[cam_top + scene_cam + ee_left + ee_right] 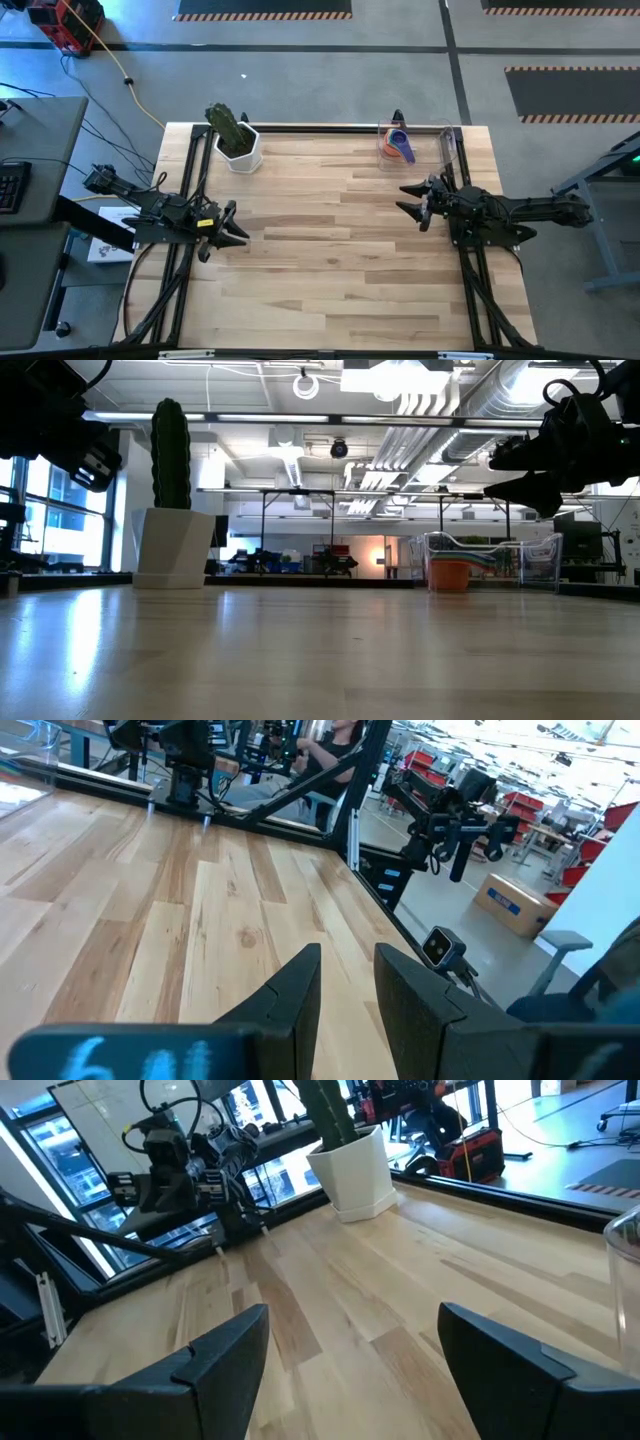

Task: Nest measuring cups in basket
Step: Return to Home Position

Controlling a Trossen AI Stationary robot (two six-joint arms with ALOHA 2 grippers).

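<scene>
Fingers (220, 1355) apart, two grippers (240, 225) (402, 198); one basket (450, 140) of cups (397, 146).

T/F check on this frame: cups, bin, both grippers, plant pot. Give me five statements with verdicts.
1. The nested measuring cups sit inside the clear bin. True.
2. The right gripper is shut on a cup. False: it is open and empty, over the table short of the bin.
3. The white pot with the cactus stands at the table's far edge, on the left arm's side. True.
4. The left gripper reaches into the bin. False: it is open, at the table's left side, far from the bin.
5. An orange cup lies loose mid-table. False: the only cups in view are those in the bin.
</scene>
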